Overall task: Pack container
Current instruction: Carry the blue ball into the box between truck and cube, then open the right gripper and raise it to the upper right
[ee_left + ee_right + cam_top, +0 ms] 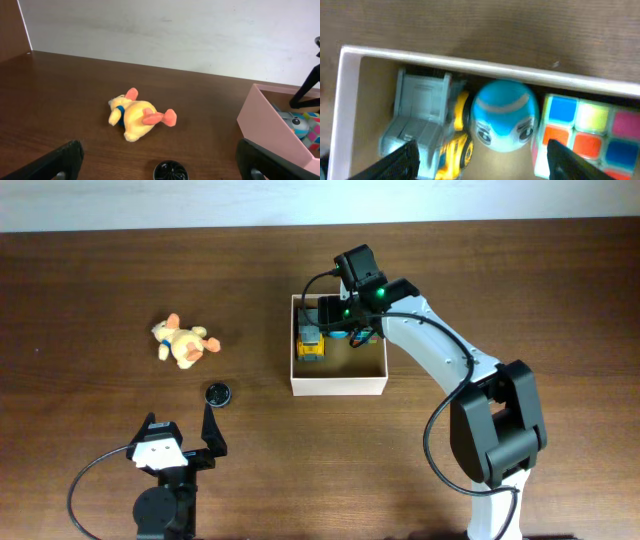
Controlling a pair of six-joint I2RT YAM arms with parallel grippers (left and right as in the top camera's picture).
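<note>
The container is a square box, white outside and tan inside, right of the table's middle; its wall shows in the left wrist view and the right wrist view. Inside lie a yellow and grey toy truck, a blue round toy and a colour cube. My right gripper is open and empty above the box's far part, over the blue toy. A yellow plush duck and a small black round object lie on the table left of the box. My left gripper is open and empty, near the black object.
The brown wooden table ends at a white wall behind the duck. The right arm reaches over the box's right side from the front right.
</note>
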